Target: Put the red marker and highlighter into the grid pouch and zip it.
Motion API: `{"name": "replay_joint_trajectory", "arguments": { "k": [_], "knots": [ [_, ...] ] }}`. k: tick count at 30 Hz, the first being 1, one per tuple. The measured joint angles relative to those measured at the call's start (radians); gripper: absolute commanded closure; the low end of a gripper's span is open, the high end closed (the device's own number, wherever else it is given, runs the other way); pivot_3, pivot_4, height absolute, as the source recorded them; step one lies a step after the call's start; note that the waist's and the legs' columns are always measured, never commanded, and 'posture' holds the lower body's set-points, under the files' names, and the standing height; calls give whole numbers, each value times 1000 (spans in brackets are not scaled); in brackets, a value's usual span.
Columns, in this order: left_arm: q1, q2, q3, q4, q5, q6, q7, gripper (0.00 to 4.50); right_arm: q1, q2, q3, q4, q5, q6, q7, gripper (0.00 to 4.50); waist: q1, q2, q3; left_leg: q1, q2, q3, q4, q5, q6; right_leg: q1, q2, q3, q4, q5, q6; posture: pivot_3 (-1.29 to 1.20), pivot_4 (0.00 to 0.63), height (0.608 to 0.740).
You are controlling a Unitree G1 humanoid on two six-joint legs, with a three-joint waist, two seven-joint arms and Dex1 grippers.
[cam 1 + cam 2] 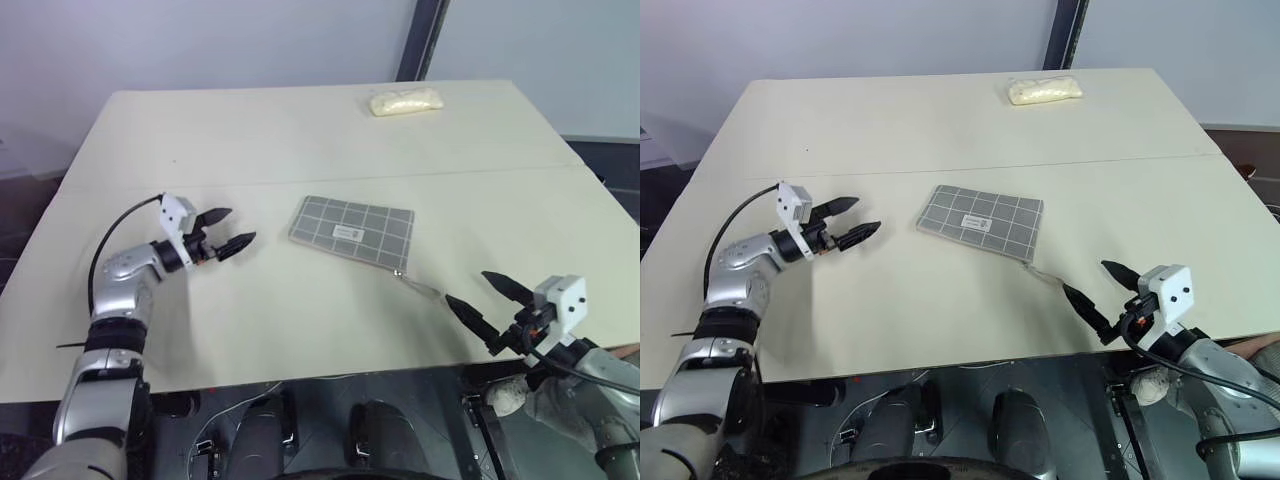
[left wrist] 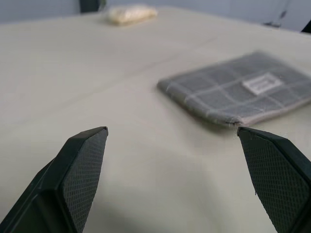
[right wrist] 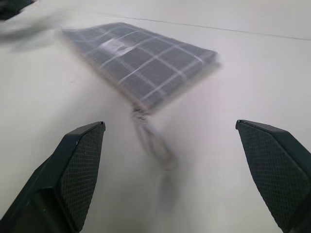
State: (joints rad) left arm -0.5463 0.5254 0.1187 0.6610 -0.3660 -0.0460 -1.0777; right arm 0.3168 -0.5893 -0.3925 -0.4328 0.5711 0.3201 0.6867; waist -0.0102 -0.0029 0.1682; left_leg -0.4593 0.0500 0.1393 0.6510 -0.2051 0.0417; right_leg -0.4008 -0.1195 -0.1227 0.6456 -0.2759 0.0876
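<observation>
Silver arms; black-fingered left hand (image 1: 224, 232); black cables

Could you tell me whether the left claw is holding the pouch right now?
No, the left claw stands open and apart from the pouch, with bare table between them.

Left pincer (image 1: 226, 230), right pincer (image 1: 484, 300) agape

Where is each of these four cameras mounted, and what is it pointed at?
Head cameras: look down at the cream table; both arms show, end effectors open.
Left wrist: looks past the left end effector at the flat grey grid-lined fabric pouch.
Right wrist: looks past the right end effector at the pouch's cord.
All share the pouch.
</observation>
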Motion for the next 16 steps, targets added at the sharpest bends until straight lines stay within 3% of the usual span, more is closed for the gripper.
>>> {"name": "replay_joint_trajectory", "arguments": {
  "k": [16],
  "knots": [
    [8, 57, 64, -33, -14, 51, 2, 0, -13, -60, -105, 91, -34, -42, 77, 27, 19, 0, 0, -2, 0, 1, -2, 0, 0, -4, 0, 1, -1, 0, 0, 0, 150, 740]
  ]
}}
